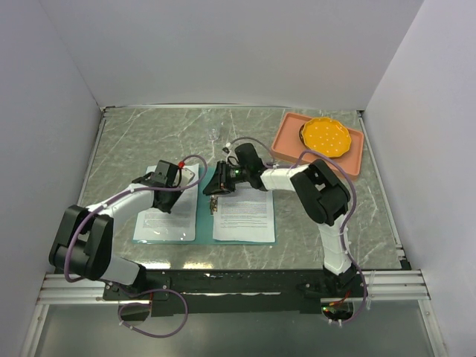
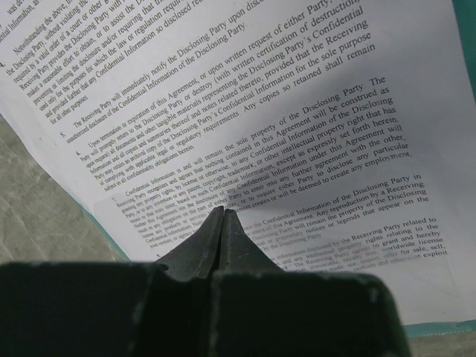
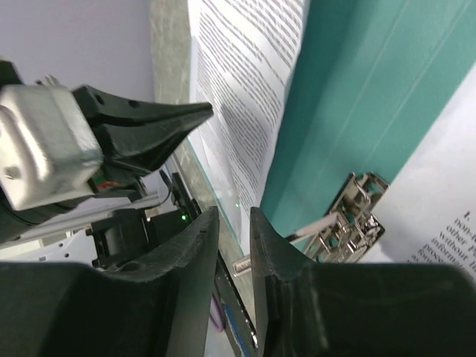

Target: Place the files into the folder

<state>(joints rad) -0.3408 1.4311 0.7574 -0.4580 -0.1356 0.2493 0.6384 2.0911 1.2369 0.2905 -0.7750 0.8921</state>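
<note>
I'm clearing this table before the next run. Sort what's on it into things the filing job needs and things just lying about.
For the job:
- teal folder, lying open
- left printed sheet, on its left half
- right printed sheet, on its right half
- metal clip at the spine

Lying about:
- salmon-pink tray, far right corner
- orange plate in it

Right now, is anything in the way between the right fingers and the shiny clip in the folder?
Nothing visible is. The right fingers sit right beside the metal clip on the spine of the teal folder, with only open space between them. The left fingers are shut over a sheet, off to one side.
</note>
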